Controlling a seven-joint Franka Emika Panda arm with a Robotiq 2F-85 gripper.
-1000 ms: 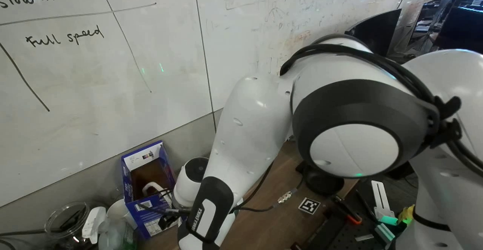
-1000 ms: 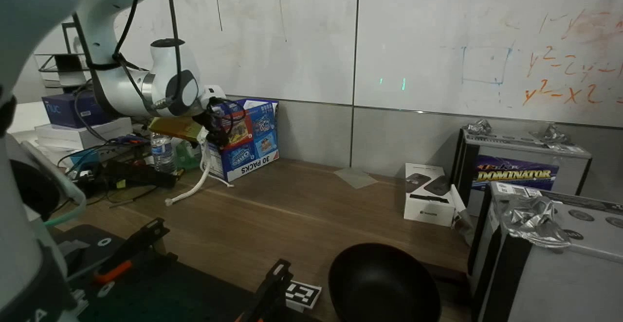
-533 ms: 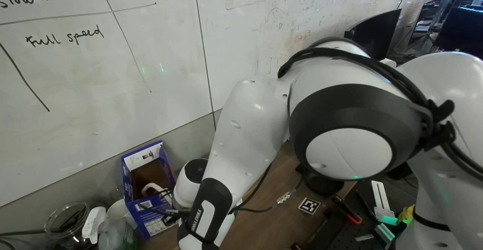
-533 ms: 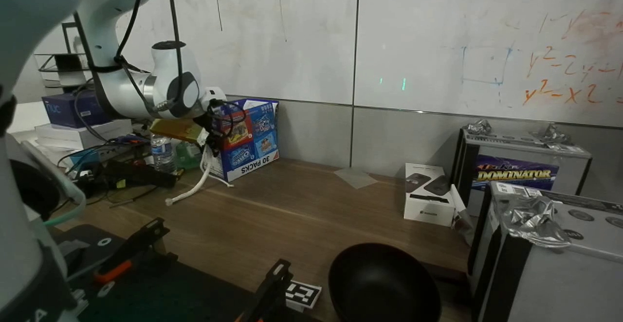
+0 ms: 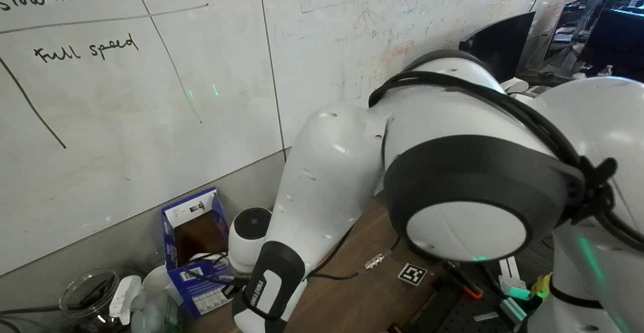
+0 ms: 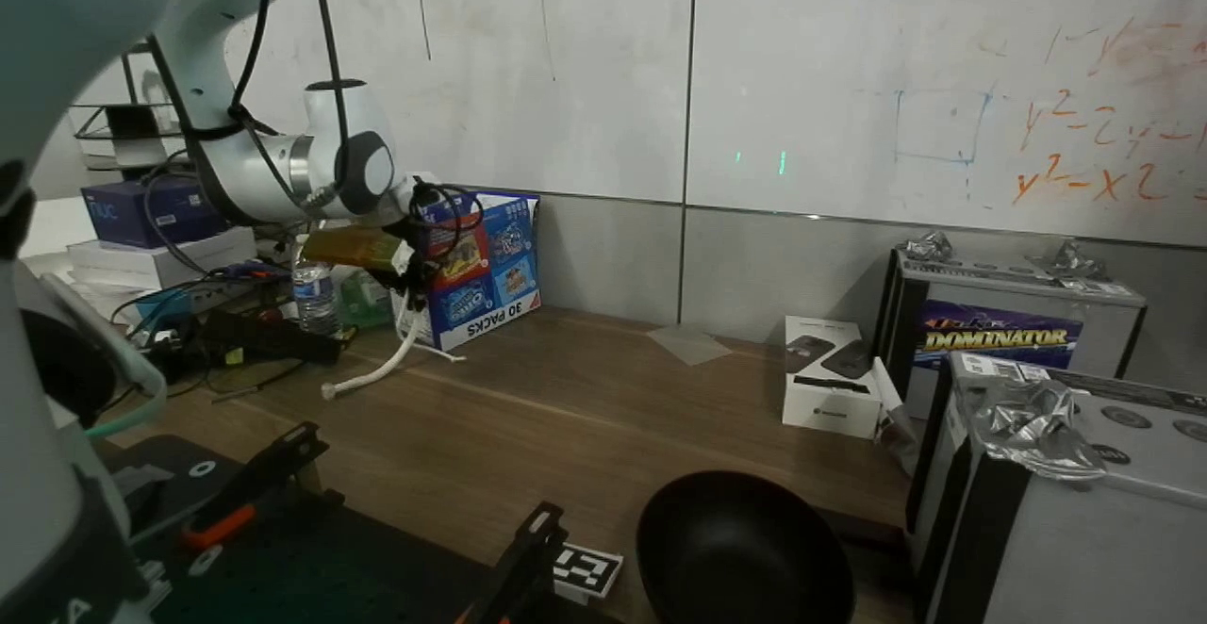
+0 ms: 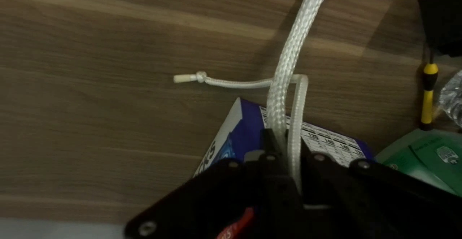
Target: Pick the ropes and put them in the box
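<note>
The ropes (image 7: 290, 53) are white braided cords, one thick and one thin with a knot near its tip. In the wrist view both run up between the fingers of my gripper (image 7: 285, 138), which is shut on them. Their free ends rest on the wooden table, and the thick rope (image 6: 377, 374) shows in an exterior view below the gripper (image 6: 415, 289). The box (image 6: 500, 275) is blue, standing right beside and behind the gripper. From above, the box (image 5: 204, 293) has an open top and brown inside; there my gripper is mostly hidden by the wrist.
A water bottle (image 6: 316, 299) and a green container (image 7: 426, 159) stand close to the box. A glass jar (image 5: 90, 293) and a spray bottle (image 5: 151, 308) are also near it. A yellow-handled tool (image 7: 427, 98) lies on the table. A black bowl (image 6: 745, 549) stands farther off.
My gripper has closed on the ropes. The wrist has shifted slightly right in an exterior view, and the thin cord's end with it. Elsewhere the elbow has sunk a little.
</note>
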